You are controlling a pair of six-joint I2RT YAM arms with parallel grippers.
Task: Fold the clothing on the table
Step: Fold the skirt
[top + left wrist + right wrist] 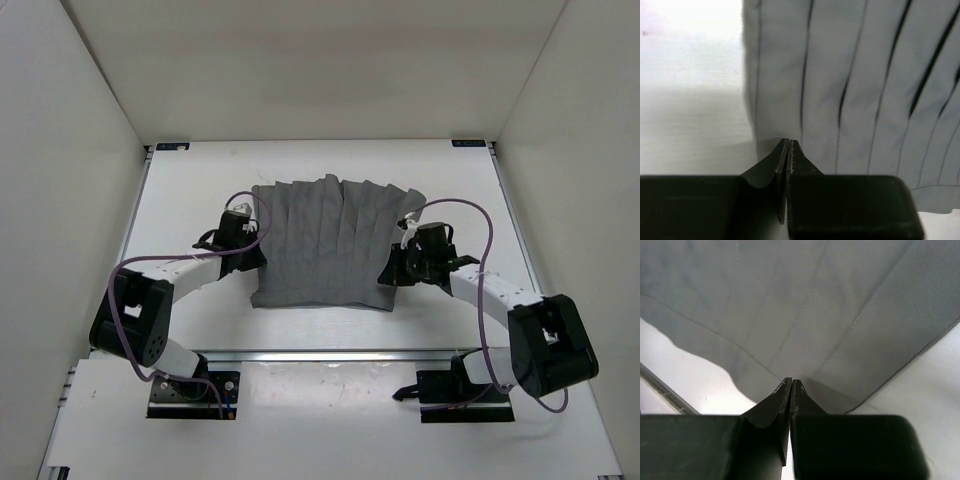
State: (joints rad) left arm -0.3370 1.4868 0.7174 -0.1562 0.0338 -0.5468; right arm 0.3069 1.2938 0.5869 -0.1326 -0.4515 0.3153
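clothing lying flat mid-table, long axis running left-right between both arms | left claw sitting closed at its left edge, hold unclear | right claw closed at right edge, hold unclear

Both wrist views cut the clothing off at their edges; the left fingers hide the fabric between them.

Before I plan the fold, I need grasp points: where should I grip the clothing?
Pinch the clothing at its left and right side edges, one arm coming in low from each side. It lies flat on the table, pleats running near to far, so only those edges give the jaws a lip.
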